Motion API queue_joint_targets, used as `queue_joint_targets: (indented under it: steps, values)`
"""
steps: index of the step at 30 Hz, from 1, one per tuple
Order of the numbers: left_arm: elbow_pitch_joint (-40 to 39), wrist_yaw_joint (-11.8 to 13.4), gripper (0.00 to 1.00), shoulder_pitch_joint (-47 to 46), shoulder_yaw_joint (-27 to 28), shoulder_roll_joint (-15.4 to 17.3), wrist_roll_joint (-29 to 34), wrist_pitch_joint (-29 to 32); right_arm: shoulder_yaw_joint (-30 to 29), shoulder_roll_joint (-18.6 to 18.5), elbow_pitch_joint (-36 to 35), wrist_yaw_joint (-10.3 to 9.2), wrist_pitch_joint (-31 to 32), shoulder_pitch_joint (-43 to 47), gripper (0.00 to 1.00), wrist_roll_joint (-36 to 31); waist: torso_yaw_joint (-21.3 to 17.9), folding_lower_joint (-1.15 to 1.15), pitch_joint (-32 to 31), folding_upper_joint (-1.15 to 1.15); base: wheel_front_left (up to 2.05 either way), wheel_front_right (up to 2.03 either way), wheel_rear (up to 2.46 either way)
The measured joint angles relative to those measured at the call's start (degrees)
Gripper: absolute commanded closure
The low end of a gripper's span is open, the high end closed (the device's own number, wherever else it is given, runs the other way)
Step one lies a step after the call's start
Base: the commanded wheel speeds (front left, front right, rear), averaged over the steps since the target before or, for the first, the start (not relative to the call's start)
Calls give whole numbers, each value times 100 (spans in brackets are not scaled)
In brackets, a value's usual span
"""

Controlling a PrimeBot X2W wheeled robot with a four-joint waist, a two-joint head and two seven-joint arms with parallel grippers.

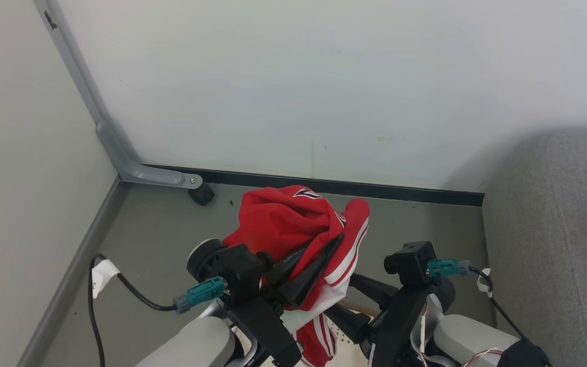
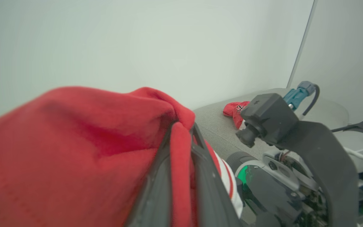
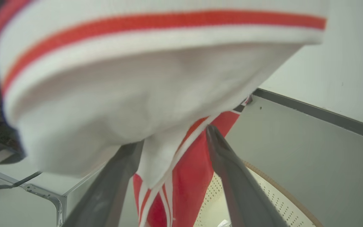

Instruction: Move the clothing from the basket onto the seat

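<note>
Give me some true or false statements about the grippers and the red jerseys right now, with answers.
The left gripper is shut on a soft red jersey with white stripes. True.
Both grippers grip that jersey. False: the right gripper stands open under the hanging cloth.
A second red jersey lies on the grey fabric couch cushion. True.
The held jersey lies spread out flat. False: it hangs bunched from the left gripper, over the cream perforated plastic basket.

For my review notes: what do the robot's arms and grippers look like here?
The left gripper and right gripper each have two long, dark, tapering fingers. The forearms are smooth pale grey shells. Each wrist carries a black boxy camera on a black bracket, with a teal plug and a black cable bearing a white tag.
</note>
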Motion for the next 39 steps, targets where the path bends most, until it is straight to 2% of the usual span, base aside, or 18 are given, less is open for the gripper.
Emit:
queue_joint_targets:
  steps: [8,9,10,11,23,29,39]
  values:
    - [0,0,100,-9,-4,32,0,1,369,-7,37,0,-187,-259,0,285,-1,0,8,0,0,0,0]
    - [0,0,100,-12,-4,38,-1,1,401,-10,47,0,-227,-268,25,328,-5,0,7,0,0,0,0]
    - [0,0,100,-14,-4,45,-1,1,432,-19,59,0,-274,-279,81,378,-11,0,7,0,0,0,0]
    - [0,0,100,-15,-3,53,-1,1,458,-34,76,0,-315,-294,100,410,-17,0,7,0,0,0,0]
    - [42,10,100,-6,77,181,-12,1,555,-369,149,0,-837,-349,100,593,-216,0,-4,0,0,0,0]
    - [100,104,100,59,180,279,-49,1,538,-588,64,0,-1065,-301,100,635,-393,0,-26,0,0,0,0]
    - [109,178,100,149,242,311,-60,0,157,-1007,-125,0,-1162,-64,100,692,-648,0,-51,0,0,0,0]
